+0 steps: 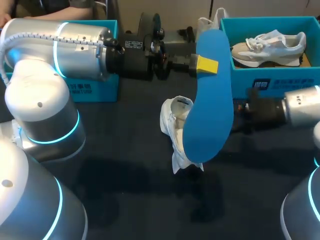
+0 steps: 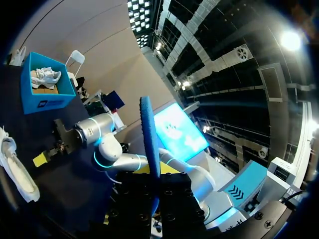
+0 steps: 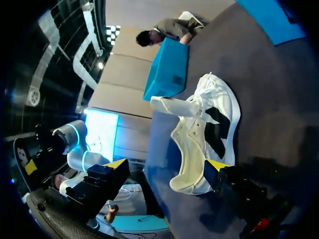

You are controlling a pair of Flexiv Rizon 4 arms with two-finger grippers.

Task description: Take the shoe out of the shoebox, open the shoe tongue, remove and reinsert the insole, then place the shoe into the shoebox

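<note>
Shoe [image 1: 175, 125] is out on the table and the insole [image 1: 210, 110] is pulled; left gripper [image 2: 152, 172] is clamped on it, holding it up over the shoe. Right gripper [image 3: 167, 168] is spread wide at the heel (one finger against it, the other clear). To do: reinsert the insole, return the shoe to the shoebox [image 1: 100, 90].

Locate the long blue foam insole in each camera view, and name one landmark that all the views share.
Head view: the blue foam insole is at centre, held by the left gripper, covering part of the loose white shoe.
Left wrist view: the insole is seen edge-on, rising from that view's own gripper.
Right wrist view: it cannot be made out for certain.
Shared landmark: the white shoe.
</note>
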